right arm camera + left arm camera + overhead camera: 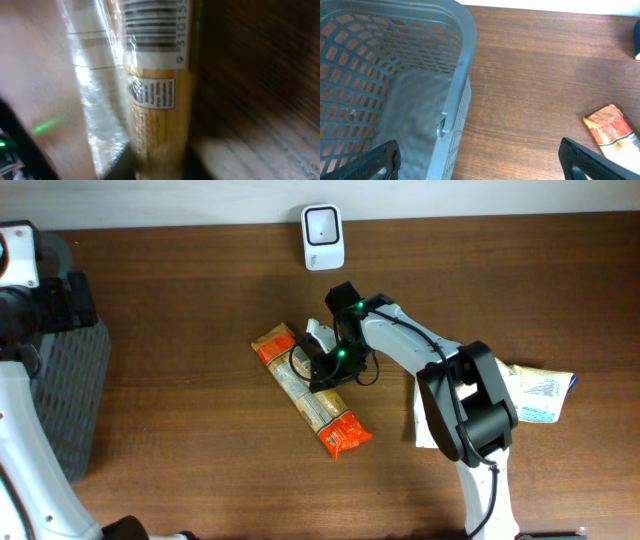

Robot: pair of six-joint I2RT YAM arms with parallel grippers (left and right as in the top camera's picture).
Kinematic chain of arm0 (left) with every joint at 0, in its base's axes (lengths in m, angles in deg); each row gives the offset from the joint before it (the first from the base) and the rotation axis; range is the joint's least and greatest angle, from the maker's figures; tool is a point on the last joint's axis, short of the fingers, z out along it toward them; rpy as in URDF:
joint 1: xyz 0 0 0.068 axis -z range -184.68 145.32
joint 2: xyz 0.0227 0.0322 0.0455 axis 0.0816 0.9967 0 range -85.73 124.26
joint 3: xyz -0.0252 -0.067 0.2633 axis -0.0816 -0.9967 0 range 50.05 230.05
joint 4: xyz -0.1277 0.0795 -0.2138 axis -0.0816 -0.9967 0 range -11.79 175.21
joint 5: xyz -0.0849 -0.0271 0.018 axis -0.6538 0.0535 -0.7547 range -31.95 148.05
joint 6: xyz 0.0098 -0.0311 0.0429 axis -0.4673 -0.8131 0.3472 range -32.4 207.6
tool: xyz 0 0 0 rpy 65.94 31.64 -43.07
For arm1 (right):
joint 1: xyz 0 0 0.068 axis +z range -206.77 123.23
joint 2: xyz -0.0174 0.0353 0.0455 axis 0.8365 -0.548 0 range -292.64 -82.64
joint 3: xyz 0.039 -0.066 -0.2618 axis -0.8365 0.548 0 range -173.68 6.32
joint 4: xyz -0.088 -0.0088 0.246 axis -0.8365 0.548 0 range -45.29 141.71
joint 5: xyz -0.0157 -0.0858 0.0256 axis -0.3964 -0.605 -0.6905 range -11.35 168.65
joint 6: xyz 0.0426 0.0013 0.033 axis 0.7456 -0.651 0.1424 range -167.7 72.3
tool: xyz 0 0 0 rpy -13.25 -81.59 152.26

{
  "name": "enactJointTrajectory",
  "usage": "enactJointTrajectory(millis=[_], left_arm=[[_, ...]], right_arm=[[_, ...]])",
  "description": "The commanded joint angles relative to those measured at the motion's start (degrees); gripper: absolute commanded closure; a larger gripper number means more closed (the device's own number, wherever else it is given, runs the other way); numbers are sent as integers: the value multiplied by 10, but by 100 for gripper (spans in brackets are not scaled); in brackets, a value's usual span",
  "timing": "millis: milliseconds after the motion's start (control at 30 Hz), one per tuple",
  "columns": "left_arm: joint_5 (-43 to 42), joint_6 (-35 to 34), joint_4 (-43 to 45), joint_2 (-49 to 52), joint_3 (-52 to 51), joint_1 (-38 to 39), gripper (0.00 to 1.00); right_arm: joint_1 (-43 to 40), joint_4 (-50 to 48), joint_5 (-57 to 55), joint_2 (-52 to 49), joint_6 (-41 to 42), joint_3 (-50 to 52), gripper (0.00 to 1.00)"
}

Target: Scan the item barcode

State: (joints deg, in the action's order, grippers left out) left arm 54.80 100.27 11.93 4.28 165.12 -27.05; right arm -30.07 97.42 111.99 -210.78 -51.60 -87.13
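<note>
When I look down from above, my right claw (326,366) sits right on the long packet (338,428) in the middle of the brown table (180,430). The packet has orange ends and lies flat and slanted. The white scanner (322,237) stands at the far edge of the table, near the packet but not touching it. A second packet (540,395), white and blue, lies off to the right beside my arm. A grey basket (70,400) is at the left edge.

From my left wrist, my left claw (480,162) is wide apart and holds nothing. It hangs by the rim of the basket. One orange end of the packet shows at the right.

From my right wrist, all is blurry and very close. The packet fills the view, and its barcode (152,25) faces up at me. I cannot see my own fingers here, so I cannot tell if this claw is apart or pinching the packet.

I think I am at the grabbing step. Next I need a firm hold on the packet. Then I must lift it and turn it so the black lines face the scanner.
</note>
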Motion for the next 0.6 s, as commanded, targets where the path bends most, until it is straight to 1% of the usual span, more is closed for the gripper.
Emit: enactJointTrajectory(millis=[0, 67, 100, 167, 200, 267, 300, 367, 400, 467, 500, 533, 567], left_arm=[[-4, 7, 1, 0, 2, -3, 1], [-4, 7, 1, 0, 2, -3, 1], [-4, 7, 1, 0, 2, -3, 1], [-4, 7, 1, 0, 2, -3, 1], [-4, 7, 1, 0, 2, -3, 1], [-4, 7, 1, 0, 2, -3, 1], [-4, 7, 1, 0, 2, -3, 1], [-4, 7, 1, 0, 2, -3, 1], [-4, 7, 1, 0, 2, -3, 1], [-4, 7, 1, 0, 2, -3, 1], [-4, 7, 1, 0, 2, -3, 1], [-4, 7, 1, 0, 2, -3, 1], [-4, 7, 1, 0, 2, -3, 1]], right_arm=[[2, -11, -25, -4, -3, 3, 96], [-10, 9, -52, 23, -1, -24, 96], [-10, 24, -95, 41, 6, -39, 96], [13, 71, -296, 110, 66, -72, 96], [28, 80, -370, 130, 86, -72, 96], [102, 109, -555, 133, 144, -71, 96], [133, 116, -594, 117, 154, -71, 96], [177, 108, -590, 65, 154, -71, 96], [190, 109, -579, 40, 154, -71, 92], [222, 115, -525, -5, 151, -71, 67], [232, 114, -513, -5, 151, -71, 56], [245, 115, -513, 1, 151, -72, 49], [256, 116, -499, 3, 151, -73, 46]])
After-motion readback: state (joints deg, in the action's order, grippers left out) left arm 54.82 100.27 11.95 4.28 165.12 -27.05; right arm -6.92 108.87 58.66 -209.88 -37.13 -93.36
